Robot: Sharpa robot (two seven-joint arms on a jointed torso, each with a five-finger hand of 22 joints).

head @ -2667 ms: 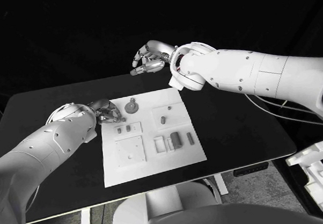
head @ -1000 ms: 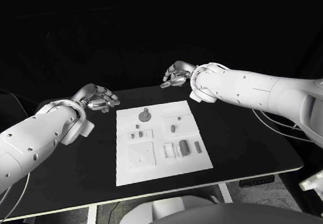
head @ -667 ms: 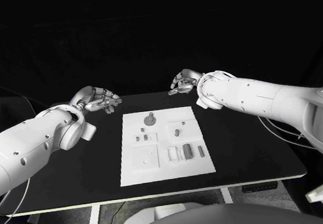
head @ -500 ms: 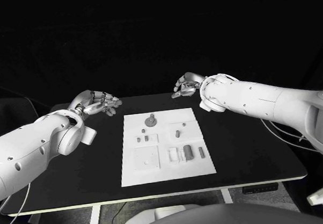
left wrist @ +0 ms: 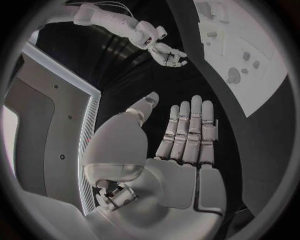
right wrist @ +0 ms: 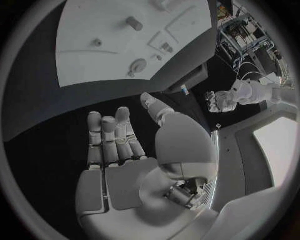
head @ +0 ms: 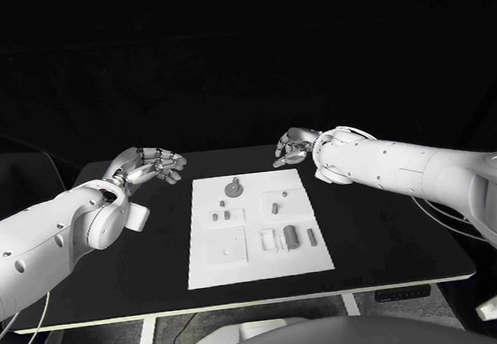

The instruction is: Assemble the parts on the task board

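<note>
Task board (head: 258, 266) centred on the black table (head: 115, 269), parts (head: 289, 236) lying on it, both hands off it at the far corners.
Left hand (head: 150, 164) and right hand (head: 295, 145) empty, fingers extended; since 0.5 s ago both sit slightly lower, board unchanged.

The table (head: 149, 257) is viewed from above by the head camera, facing down and forward, well back. Each wrist camera is set close behind its own palm, looking along the fingers. The task board (head: 258, 258) (left wrist: 262, 75) (right wrist: 100, 30) is shared by all three views.
</note>
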